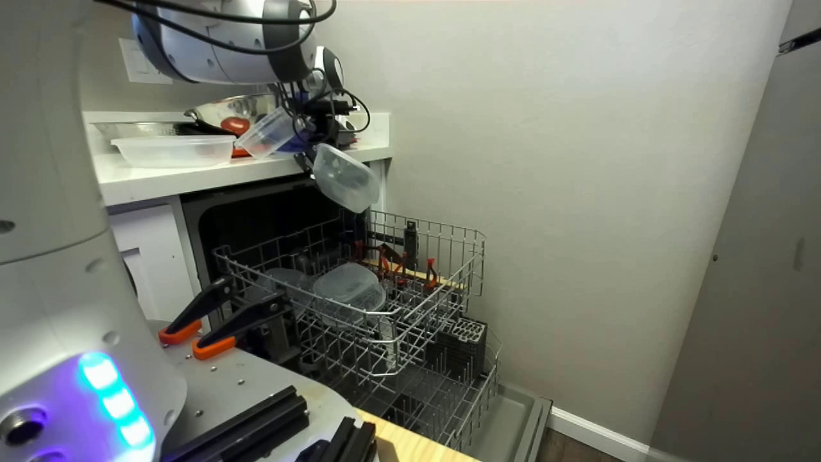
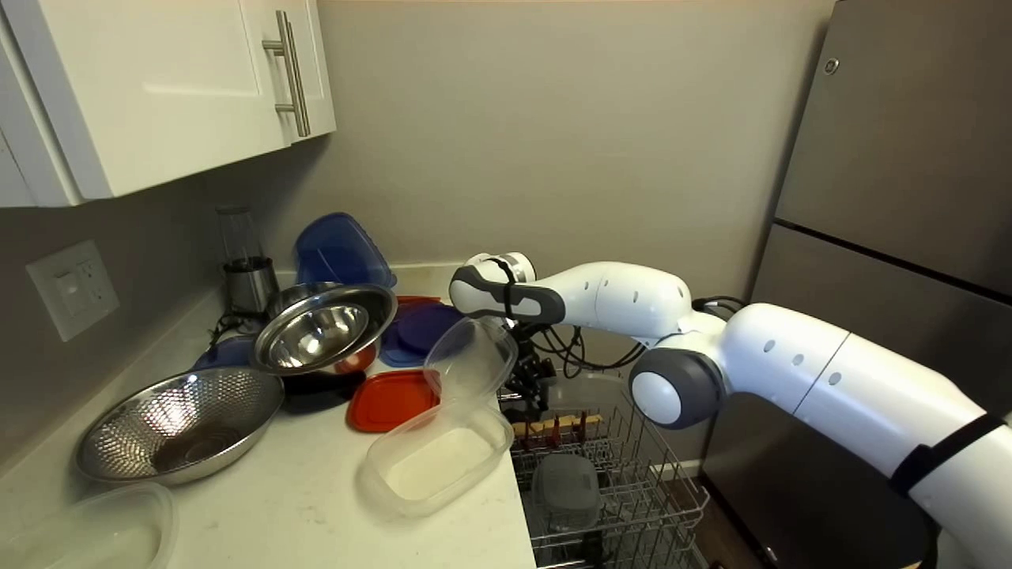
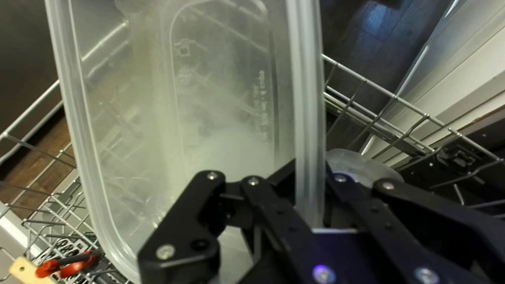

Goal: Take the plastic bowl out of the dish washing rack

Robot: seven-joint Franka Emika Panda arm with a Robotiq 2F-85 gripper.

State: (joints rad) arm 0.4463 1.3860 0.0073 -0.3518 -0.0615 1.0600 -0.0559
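My gripper point(image 1: 308, 163) is shut on the wall of the plastic bowl, a clear, rounded-rectangular container point(image 1: 346, 179). It holds the container tilted in the air above the dish washing rack point(image 1: 381, 313), beside the counter's end. In the wrist view the container point(image 3: 177, 98) fills much of the picture, its rim between the fingers point(image 3: 309, 185); the fingertips are hidden. Another container, larger and pale bluish, sits in the upper rack, and also shows in an exterior view point(image 2: 565, 490). A smaller pale dish point(image 1: 280, 282) lies beside it, partly behind wires; it also shows in the wrist view point(image 3: 359, 165).
The counter point(image 2: 300, 514) holds clear containers point(image 2: 439, 458), one leaning point(image 2: 474, 359), a colander point(image 2: 182, 427), steel bowls point(image 2: 316, 332), a red lid point(image 2: 391, 399) and blue lids point(image 2: 431, 328). Red clips point(image 1: 431, 273) stand in the rack. A wall point(image 1: 577, 192) is behind.
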